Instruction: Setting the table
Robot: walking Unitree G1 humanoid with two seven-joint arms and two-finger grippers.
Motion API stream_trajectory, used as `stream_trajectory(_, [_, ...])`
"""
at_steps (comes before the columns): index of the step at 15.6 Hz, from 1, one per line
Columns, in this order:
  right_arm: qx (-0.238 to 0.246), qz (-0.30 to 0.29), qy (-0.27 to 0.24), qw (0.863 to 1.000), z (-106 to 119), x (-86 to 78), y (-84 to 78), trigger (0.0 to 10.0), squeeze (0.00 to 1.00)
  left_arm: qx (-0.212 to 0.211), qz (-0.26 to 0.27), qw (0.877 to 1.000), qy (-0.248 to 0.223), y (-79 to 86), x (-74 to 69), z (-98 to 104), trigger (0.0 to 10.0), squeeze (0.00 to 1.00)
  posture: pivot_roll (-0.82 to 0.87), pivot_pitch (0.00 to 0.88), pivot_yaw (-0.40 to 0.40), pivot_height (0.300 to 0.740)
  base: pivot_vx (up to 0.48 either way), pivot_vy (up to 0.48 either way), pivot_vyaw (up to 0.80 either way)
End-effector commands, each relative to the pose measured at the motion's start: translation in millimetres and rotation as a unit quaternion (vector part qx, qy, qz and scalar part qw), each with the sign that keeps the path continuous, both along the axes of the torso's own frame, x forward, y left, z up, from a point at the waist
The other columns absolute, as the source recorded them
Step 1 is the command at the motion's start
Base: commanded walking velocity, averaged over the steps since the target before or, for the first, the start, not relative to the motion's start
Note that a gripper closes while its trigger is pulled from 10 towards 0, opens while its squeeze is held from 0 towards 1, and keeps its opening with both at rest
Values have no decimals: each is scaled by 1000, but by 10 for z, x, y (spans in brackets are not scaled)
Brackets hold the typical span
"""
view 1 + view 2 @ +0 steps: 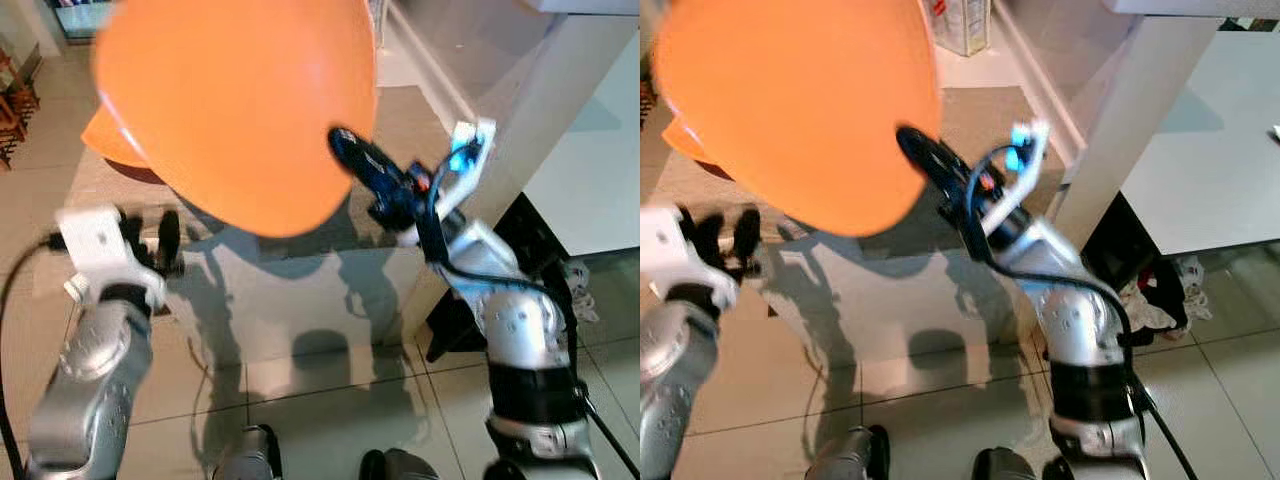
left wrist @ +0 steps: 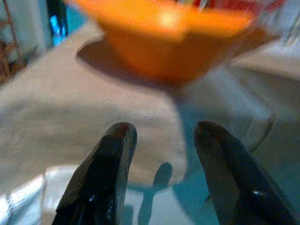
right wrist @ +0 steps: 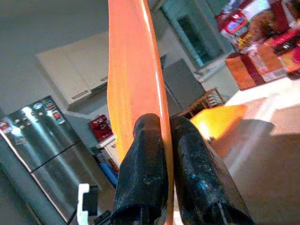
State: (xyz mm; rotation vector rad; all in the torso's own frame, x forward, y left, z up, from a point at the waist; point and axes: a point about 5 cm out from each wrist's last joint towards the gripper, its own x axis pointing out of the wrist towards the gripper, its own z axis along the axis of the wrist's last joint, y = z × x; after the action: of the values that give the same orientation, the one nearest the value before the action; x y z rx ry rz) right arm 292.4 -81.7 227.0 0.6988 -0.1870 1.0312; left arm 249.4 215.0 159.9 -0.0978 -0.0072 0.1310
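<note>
Right wrist view: right tool (image 3: 166,140) pinching plate (image 3: 133,70) rim above tabletop (image 1: 300,300); thin edge grip, could slip. Left tool (image 2: 164,140) spread, near bowl (image 2: 164,42).

Bright indoor light falls unevenly, throwing soft arm shadows on the white table (image 1: 300,300) below the orange plate (image 1: 240,110). The plate is motion-blurred, worst in the left wrist view. The fridge (image 3: 42,140) behind it carries glare.

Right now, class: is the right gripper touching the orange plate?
Touching. In the right wrist view the right gripper has its two black fingers clamped on either side of the orange plate rim, with no gap visible.
</note>
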Motion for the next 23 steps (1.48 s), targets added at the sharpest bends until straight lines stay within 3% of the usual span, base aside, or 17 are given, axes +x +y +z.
stream_trajectory(1, [8, 3, -33, 999, 114, -78, -4, 10000, 0, 5, 10, 1000, -4, 7, -28, -11, 10000, 0, 2, 114, 27, 740, -292, 0, 0])
stream_trajectory(9, [-5, -1, -19, 1000, -1, -79, 17, 10000, 0, -2, -5, 1000, -17, -93, -8, 1, 10000, 0, 4, 114, 25, 740, -363, 0, 0])
stream_trajectory(11, [-19, -13, -10, 1000, -62, -57, 21, 10000, 0, -3, -16, 1000, -17, -145, 19, -9, 10000, 0, 3, 115, 23, 740, -366, 0, 0])
stream_trajectory(13, [-70, -45, 7, 996, -254, -2, 41, 10000, 0, -3, -42, 999, -20, -207, 31, -37, 10000, 0, 0, 112, 23, 740, 0, 0, 0])
stream_trajectory(14, [-129, -81, 25, 988, -489, 55, 37, 10000, 0, -3, -65, 998, -11, -267, 19, -128, 10000, 0, 2, 107, 21, 740, 0, 0, 0])
stream_trajectory(16, [-164, -103, 38, 980, -688, 82, 1, 10000, 0, -3, -79, 997, 1, -312, -3, -240, 10000, 0, 3, 106, 18, 740, 0, 0, 0])
stream_trajectory(21, [-227, -164, 93, 955, -1199, 120, -212, 10000, 0, 1, -123, 989, 87, -424, -114, -816, 10000, 0, -4, 101, 21, 740, 0, -58, 0])
stream_trajectory(23, [-239, -160, 94, 953, -1288, 97, -193, 10000, 0, -4, -127, 988, 90, -464, -135, -873, 10000, 0, -2, 103, 20, 740, 0, -442, 0])
